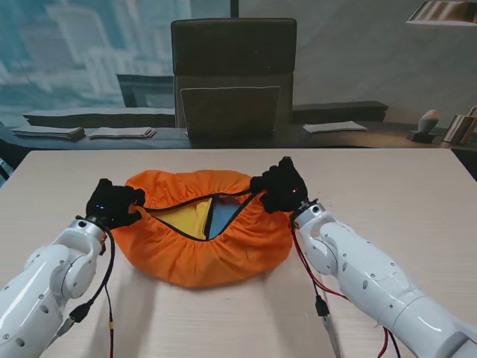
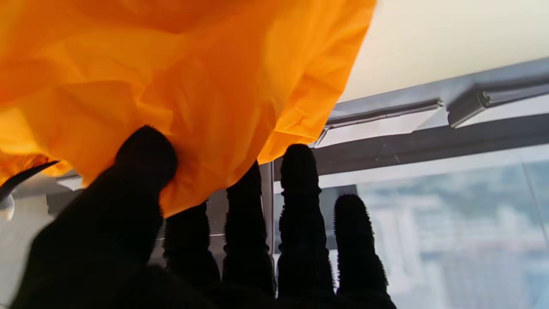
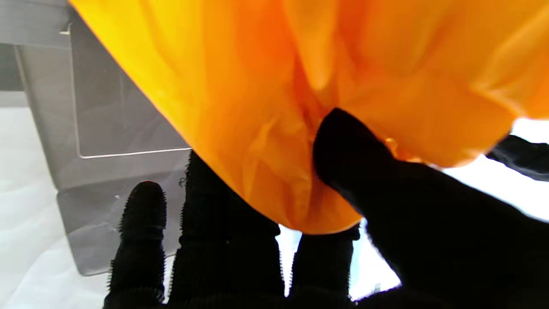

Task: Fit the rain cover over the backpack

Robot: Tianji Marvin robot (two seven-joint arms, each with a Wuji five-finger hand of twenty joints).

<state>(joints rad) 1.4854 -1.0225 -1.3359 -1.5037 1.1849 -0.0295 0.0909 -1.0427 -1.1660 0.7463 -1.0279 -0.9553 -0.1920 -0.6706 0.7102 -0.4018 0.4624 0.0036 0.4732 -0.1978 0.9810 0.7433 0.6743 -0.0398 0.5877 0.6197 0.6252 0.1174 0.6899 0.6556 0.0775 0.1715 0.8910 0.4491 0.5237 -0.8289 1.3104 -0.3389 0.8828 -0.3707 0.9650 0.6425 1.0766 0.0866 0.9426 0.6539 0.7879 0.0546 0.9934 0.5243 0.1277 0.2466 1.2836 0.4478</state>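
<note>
We've got the left hand (image 1: 113,203) and right hand (image 1: 281,186) pinched on the orange rain cover (image 1: 201,253) rim, stretching the opening; next we'd guess they'll let go of it, as it's already around the backpack (image 1: 212,218) peeking through.

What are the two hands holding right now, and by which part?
Both grip the orange rain cover at its gathered rim: the left hand at its left edge, the right hand at its right edge.

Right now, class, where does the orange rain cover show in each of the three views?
Stand view: rain cover centre table, stretched between both hands.
Left wrist view: rain cover fills the picture's upper-left part.
Right wrist view: rain cover spans the picture's upper part.
Shared landmark: grey chair.
</note>
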